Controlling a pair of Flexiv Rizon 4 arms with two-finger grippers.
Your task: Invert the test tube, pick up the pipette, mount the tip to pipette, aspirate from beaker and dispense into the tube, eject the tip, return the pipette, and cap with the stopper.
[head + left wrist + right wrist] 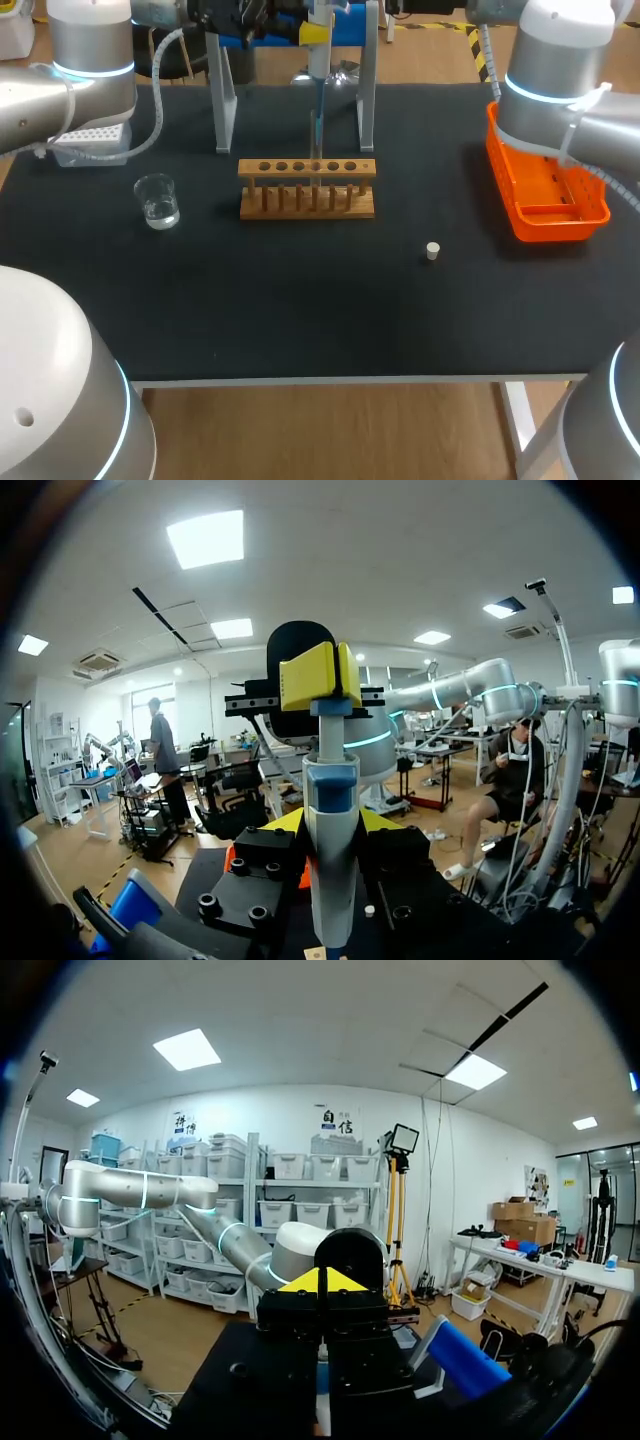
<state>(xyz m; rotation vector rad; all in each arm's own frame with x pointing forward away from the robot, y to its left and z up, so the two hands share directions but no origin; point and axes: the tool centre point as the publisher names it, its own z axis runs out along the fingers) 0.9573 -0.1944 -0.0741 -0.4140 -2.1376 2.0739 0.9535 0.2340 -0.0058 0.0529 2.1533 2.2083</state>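
Worktop (300, 310): lying black beneath everything, ending at a pale front edge.
Wooden rack (300, 210): standing mid-worktop, its row of holes facing up.
Metal stand (223, 110): rising just behind the rack.
Orange tray (550, 190): sitting at the right side.
White box (88, 143): resting far left.

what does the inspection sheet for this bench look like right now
surface: black table
job's things: pipette upright over the wooden rack; beaker holds clear liquid; stopper loose on the table; tip box rear left; stand at the rear
clutter: orange tray at the right
grippers: left gripper at the pipette, right gripper facing it; left partly open on the pipette, right shut
cables: hose looped off the left arm
surroundings: busy lab with people and storage shelves
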